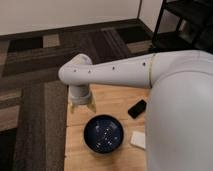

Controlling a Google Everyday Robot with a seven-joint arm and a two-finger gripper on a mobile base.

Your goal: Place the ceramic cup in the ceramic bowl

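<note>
Item: desk (116, 98), light wood, with one robot arm (110, 70) reaching across it from the right. Gripper (82, 103): one, pointing down over the desk's left part, near the ceramic bowl (103, 133) but behind and left of its rim, not over its hollow; it is part open; whether it is carrying anything cannot be told. Ceramic cup: none seen standing on the desk or in the bowl; if carried, it is hidden at the gripper's end. Ceramic bowl: one, dark blue, speckled inside, holding nothing. Other contents: one flat black object (137, 108) and one white rectangular block (138, 139), both right of the bowl. Hazards, as judged: a release from this position would miss the bowl and land on bare wood or clip the rim; the desk's left edge is close, so a toppled cup could roll off onto the carpet (30, 75); a high drop could chip ceramic against ceramic.
</note>
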